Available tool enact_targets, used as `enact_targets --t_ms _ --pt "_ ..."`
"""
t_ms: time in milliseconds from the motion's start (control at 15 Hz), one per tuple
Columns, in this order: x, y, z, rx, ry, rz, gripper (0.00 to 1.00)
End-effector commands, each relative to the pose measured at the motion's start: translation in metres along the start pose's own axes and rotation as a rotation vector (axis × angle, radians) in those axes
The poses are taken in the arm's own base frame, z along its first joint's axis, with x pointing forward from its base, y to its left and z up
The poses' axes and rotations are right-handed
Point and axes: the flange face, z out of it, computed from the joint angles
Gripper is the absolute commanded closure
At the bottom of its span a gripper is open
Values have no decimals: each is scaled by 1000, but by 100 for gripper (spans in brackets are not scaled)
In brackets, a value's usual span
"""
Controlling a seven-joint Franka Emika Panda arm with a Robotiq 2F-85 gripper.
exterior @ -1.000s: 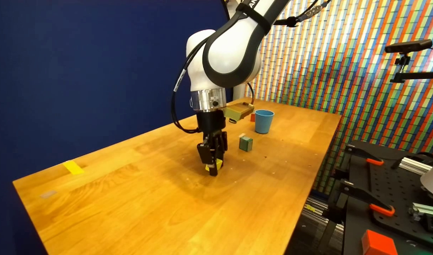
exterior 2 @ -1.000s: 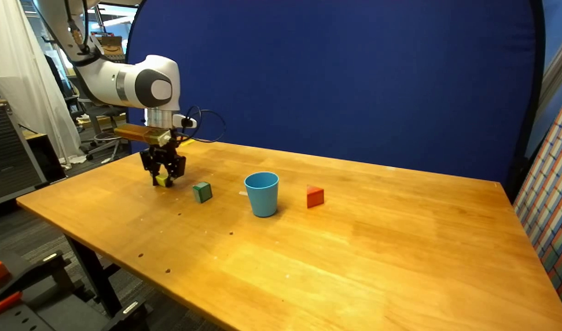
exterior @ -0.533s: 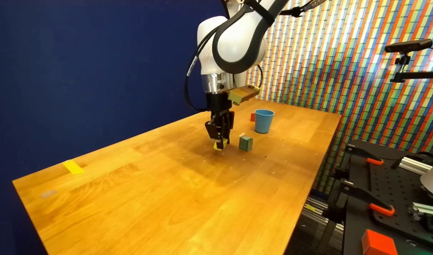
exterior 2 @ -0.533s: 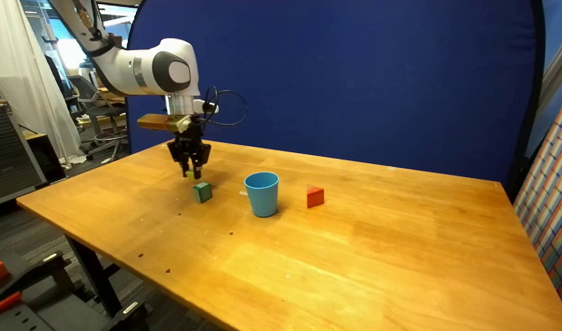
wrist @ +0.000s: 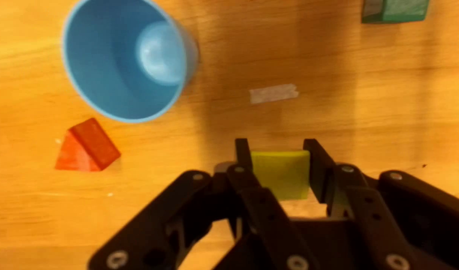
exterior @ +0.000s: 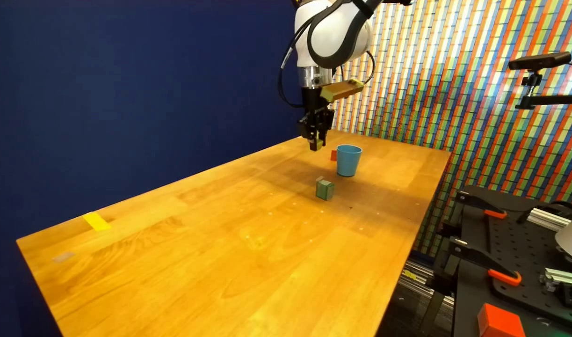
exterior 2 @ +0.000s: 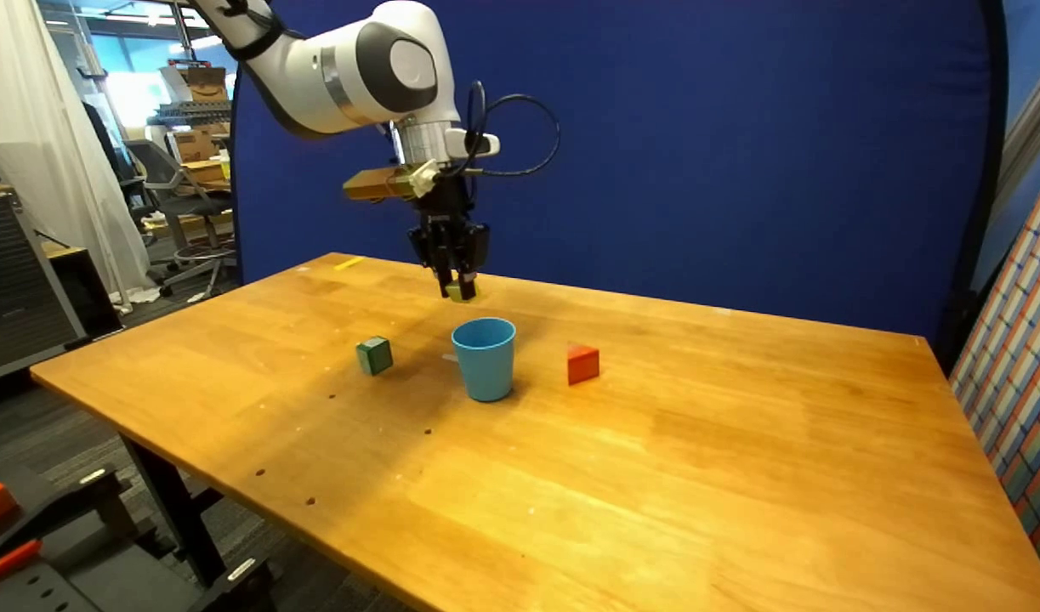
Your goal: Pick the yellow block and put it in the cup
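Note:
The yellow block is a small cube held between the two black fingers of my gripper in the wrist view. My gripper shows in both exterior views, shut on the block and raised above the table. The cup is light blue and stands upright on the table, its mouth up. In the wrist view the cup is at upper left of the gripper, and its inside looks empty. The cup also shows in an exterior view. The block is beside the cup's mouth, not over it.
A green cube stands on the wooden table near the cup. A red wedge-shaped block lies on the cup's other side. Flat yellow tape is stuck at the table's far end. A whitish tape strip lies near the cup.
My gripper has risen from the table and moved towards the cup, with the yellow block staying between its fingers. The cup, green cube and red block have not moved.

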Motion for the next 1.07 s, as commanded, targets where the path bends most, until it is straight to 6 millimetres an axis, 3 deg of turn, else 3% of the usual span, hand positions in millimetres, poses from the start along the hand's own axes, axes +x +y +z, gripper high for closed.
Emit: enact_targets --t_ms 0,267,667,733,867,1000 --pt "-8 43 -30 -39 17 107 84" --pt "-24 80 -33 -36 -31 204 84" --pt "-53 113 -8 -13 -123 275 83" --pt "-55 114 -4 -6 -136 278 36" --pt "-58 111 1 -2 -148 269 29" --pt "-61 106 1 8 -153 258 13"
